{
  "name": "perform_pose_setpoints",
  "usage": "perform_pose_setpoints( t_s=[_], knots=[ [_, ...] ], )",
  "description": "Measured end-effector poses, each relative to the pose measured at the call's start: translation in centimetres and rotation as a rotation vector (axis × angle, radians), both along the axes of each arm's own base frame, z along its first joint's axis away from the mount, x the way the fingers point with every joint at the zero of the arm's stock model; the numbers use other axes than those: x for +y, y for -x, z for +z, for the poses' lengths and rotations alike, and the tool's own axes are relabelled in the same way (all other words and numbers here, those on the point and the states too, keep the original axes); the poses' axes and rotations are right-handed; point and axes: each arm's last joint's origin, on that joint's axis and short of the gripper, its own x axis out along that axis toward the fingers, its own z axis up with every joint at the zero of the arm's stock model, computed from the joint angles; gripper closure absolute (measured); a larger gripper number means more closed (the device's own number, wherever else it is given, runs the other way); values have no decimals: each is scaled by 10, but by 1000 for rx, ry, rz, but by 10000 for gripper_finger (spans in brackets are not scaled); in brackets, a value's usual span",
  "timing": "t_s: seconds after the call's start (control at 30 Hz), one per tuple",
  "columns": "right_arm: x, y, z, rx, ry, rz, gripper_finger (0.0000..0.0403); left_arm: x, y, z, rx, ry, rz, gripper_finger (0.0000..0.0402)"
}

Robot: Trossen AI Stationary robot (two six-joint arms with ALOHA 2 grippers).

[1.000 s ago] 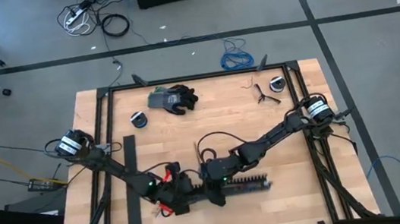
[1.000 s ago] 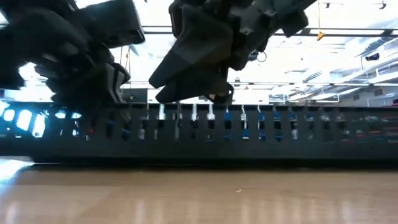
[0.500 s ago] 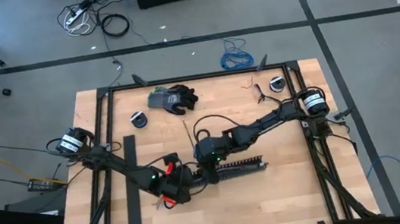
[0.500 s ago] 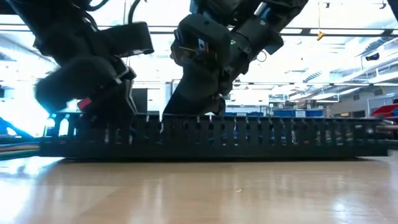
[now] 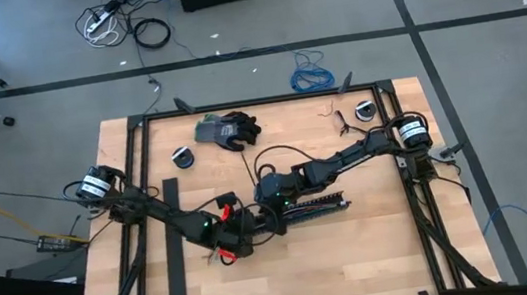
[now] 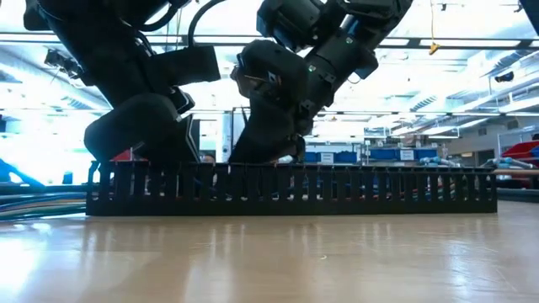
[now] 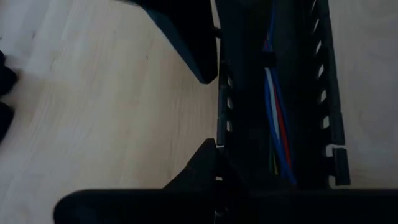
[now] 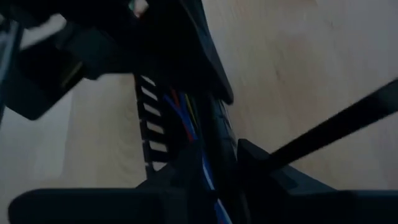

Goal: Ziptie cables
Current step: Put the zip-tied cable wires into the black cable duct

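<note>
We see the cables (image 7: 275,118) lying lengthwise in the slotted channel (image 5: 311,208), across table (image 5: 387,253) centre. Left gripper (image 5: 246,228) clenched on channel wall; right gripper (image 5: 273,210) state unclear.

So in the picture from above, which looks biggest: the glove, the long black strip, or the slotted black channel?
1. Long black strip, the longest.
2. Slotted black channel, though the grippers hide its left end, so this is unsure.
3. Glove, shorter than both but wider.

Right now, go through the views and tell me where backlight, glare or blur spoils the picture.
High view: evenly lit, sharp. Low view: bright ceiling lights behind silhouette both arms and the black slotted channel; the tabletop reflects glare. Left wrist view: dim, cables visible in the channel. Right wrist view: dark, near parts out of focus.
</note>
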Motion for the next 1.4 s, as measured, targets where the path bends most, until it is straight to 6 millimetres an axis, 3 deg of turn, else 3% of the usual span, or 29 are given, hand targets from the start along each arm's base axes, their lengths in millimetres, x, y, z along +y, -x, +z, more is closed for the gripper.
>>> perform_pose_setpoints(
  t_s=[0.3,0.7,0.87,1.0,1.2,1.4],
  knots=[
    [-1,1,-1,10,43,-4,394,0,0,0,5,8,-4,401],
    [5,4,7,-3,52,-2,400,-1,0,0,2,21,-11,401],
    [10,5,8,-2,33,18,385,-1,0,0,5,25,-14,401],
    [13,2,19,-67,18,30,360,-1,0,0,9,28,-16,401],
    [11,4,14,-35,13,8,318,-1,0,0,4,33,-9,401],
    [9,4,13,-25,31,-10,318,-2,0,0,3,40,-5,401]
  ],
)
